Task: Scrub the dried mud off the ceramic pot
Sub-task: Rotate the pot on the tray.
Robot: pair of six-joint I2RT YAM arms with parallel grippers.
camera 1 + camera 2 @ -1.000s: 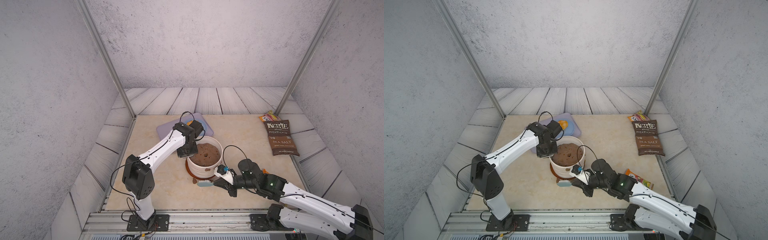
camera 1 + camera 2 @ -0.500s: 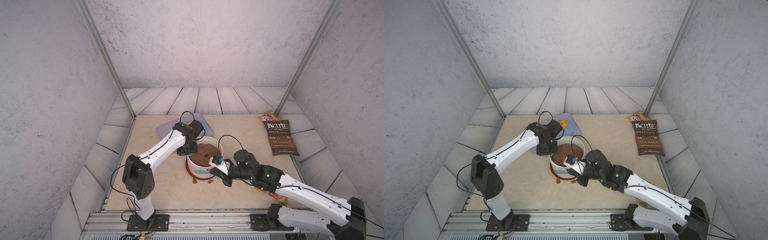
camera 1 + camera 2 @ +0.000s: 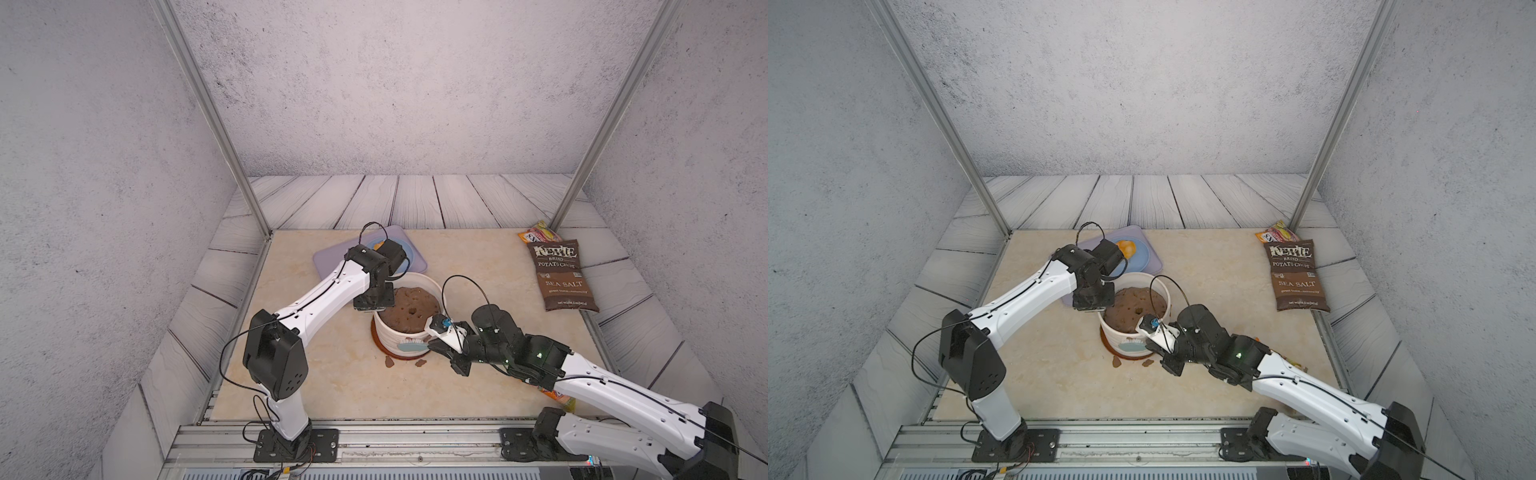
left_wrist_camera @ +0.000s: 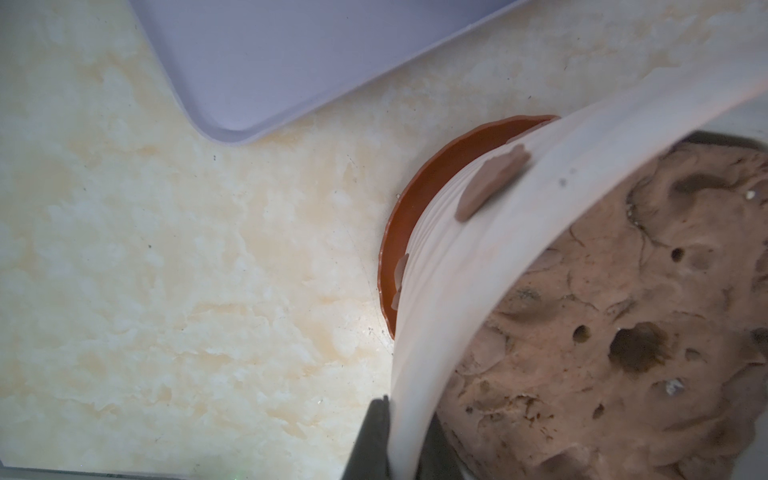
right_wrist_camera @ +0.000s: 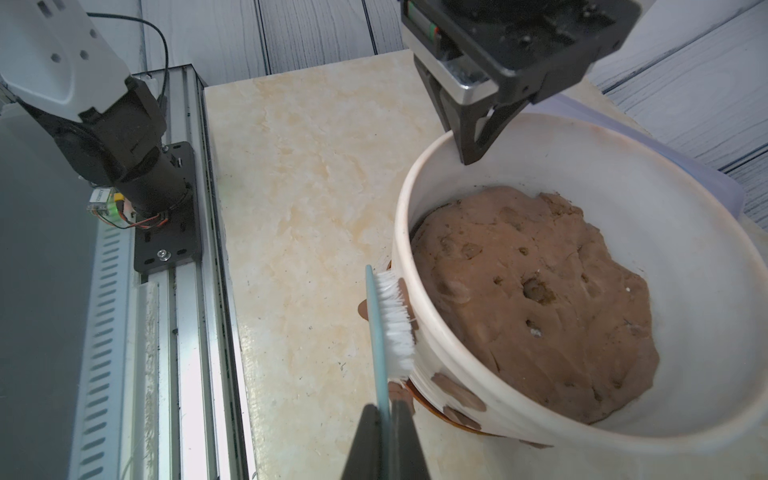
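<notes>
Scrubbing the pot [image 3: 386, 338] with a brush [image 5: 392, 328] while we steady its rim.

Our left claw [image 5: 471, 153] pinches the rim on the pot's left side, one finger inside and one outside. Our right claw [image 5: 386, 444] is closed tight on the teal handle of the brush, whose white bristles press against the ribbed outer wall on the side nearest our bases. The pot stands upright in a rust-brown saucer [image 4: 415, 199] near the middle of the worktop [image 3: 332, 374], with a mound of soil [image 5: 532, 299] inside. Patches of mud [image 5: 457, 392] cling to the wall beside the bristles and, in the left wrist view, just under the rim. Two flakes [image 3: 389, 362] lie on the worktop just beside the saucer.
</notes>
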